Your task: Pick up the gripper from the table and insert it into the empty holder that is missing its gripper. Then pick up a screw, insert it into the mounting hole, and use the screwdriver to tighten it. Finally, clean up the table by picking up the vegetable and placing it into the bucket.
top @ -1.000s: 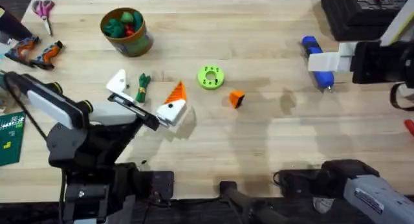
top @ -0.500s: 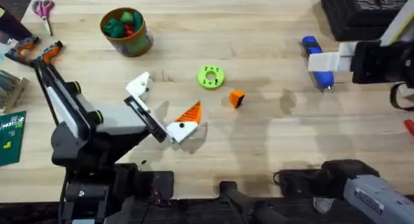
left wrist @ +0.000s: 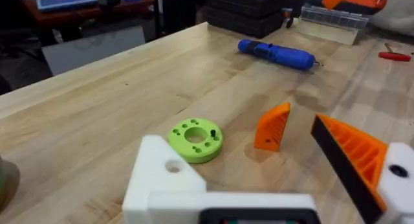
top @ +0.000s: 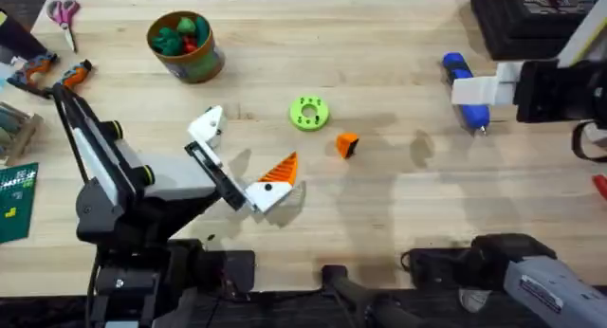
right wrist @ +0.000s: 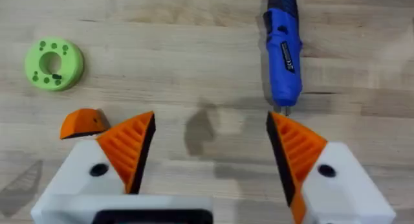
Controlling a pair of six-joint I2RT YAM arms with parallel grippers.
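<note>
The small orange gripper (top: 347, 144) (left wrist: 272, 127) (right wrist: 84, 122) lies on the table just right of a green round disc (top: 309, 113) (left wrist: 196, 138). My left gripper (top: 245, 144) (left wrist: 242, 153) is open near the table, short of both. One of its fingers (top: 280, 167) carries an orange pad; the other is a bare white holder (top: 207, 125) (left wrist: 162, 179). The blue screwdriver (top: 465, 91) (right wrist: 283, 49) lies at the right. My right gripper (right wrist: 210, 127) hovers open over its tip. The bucket (top: 185, 45) stands at the back left. The vegetable is hidden.
A small dark piece sits in one hole of the green disc. Scissors (top: 64, 13) and orange-handled tools (top: 57, 77) lie at the far left, and a green board (top: 14, 200) at the left edge. A black case (top: 517, 20) fills the back right corner.
The left gripper has swung right, toward the disc and the orange gripper, most of it in the first half second. The vegetable seen beside it earlier no longer shows.
</note>
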